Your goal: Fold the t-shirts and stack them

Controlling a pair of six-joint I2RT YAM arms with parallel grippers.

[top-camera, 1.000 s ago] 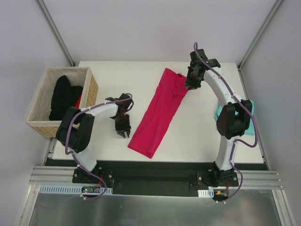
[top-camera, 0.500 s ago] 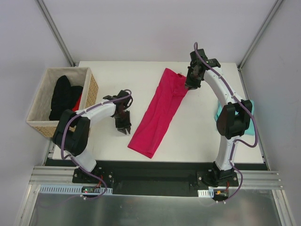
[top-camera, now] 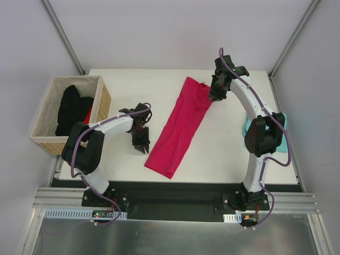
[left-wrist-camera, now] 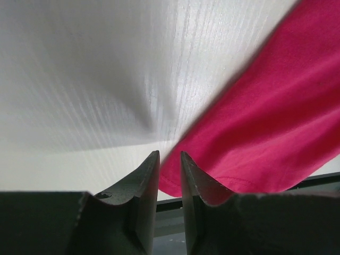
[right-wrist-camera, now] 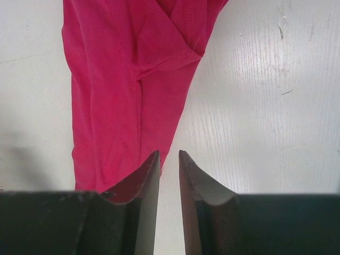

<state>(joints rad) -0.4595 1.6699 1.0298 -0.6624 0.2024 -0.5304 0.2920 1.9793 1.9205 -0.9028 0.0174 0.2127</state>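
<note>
The magenta-pink t-shirt (top-camera: 178, 125) lies on the white table, folded into a long narrow strip running diagonally from far right to near left. It also shows in the left wrist view (left-wrist-camera: 265, 117) and the right wrist view (right-wrist-camera: 117, 79). My left gripper (top-camera: 141, 148) hovers just left of the strip's near end; its jaws (left-wrist-camera: 169, 154) stand a narrow gap apart with nothing between them. My right gripper (top-camera: 215, 97) is at the strip's far right edge, by the sleeve; its jaws (right-wrist-camera: 168, 153) are also narrowly apart and empty. The teal t-shirt (top-camera: 246, 127) lies at the table's right edge, mostly hidden by the right arm.
A wicker basket (top-camera: 104, 99) stands at the table's left edge, holding a black garment (top-camera: 69, 109) and a bit of red cloth. The table's near edge and a black rail run in front of the arm bases.
My left gripper has shifted slightly right, toward the near end of the pink strip. The right arm and the shirt have not moved.
</note>
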